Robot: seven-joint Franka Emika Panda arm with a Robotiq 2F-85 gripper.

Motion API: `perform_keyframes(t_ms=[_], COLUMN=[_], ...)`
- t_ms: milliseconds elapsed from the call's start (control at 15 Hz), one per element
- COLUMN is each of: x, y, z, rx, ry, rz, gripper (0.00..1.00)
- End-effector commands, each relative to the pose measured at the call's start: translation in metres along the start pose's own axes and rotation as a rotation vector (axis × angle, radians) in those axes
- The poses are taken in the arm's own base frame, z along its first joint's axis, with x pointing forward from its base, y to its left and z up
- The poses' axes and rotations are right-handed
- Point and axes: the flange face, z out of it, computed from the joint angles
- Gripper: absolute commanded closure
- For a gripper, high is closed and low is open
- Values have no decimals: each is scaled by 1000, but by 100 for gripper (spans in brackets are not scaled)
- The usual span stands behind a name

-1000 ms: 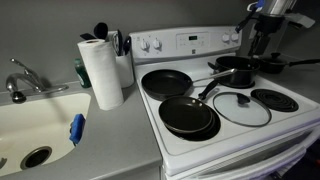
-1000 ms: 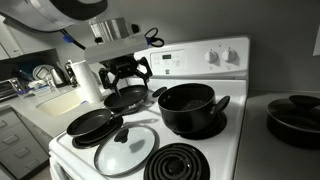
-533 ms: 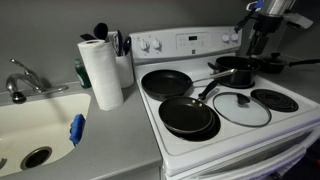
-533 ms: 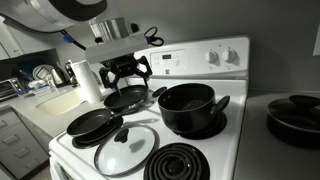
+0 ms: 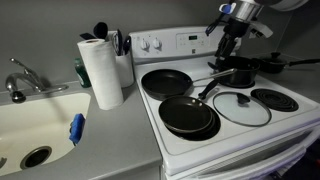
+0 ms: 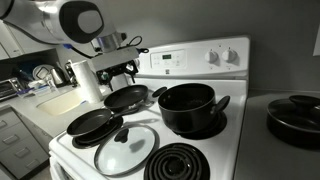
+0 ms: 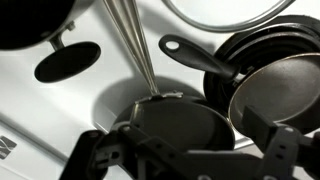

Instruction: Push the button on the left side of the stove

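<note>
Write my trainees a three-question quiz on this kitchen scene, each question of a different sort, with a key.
1. True or false: the claw hangs over the sink.
2. Multiple choice: what stands on the counter beside the stove? A) paper towel roll B) kettle C) toaster
3. Fill in: the glass lid lies flat between the front ___ of the stove.

Key: 1 false, the claw is over the back of the stove; 2 A; 3 burners.
</note>
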Motion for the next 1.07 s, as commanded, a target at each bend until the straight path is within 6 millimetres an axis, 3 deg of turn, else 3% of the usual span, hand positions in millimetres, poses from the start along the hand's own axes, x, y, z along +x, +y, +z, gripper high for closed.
perform_keyframes(t_ms=[0,133,200,333,600,1000], x=[45,64,48,62,70,132], y=[17,22,8,13,14,-4], z=[23,29,21,28,39,69], rx=[-6,-10,-12,-13,-14,-30], ry=[49,66,41,45,53,95], rz=[-64,-74,-53,-61,-52,-41], gripper=[0,0,0,0,0,0])
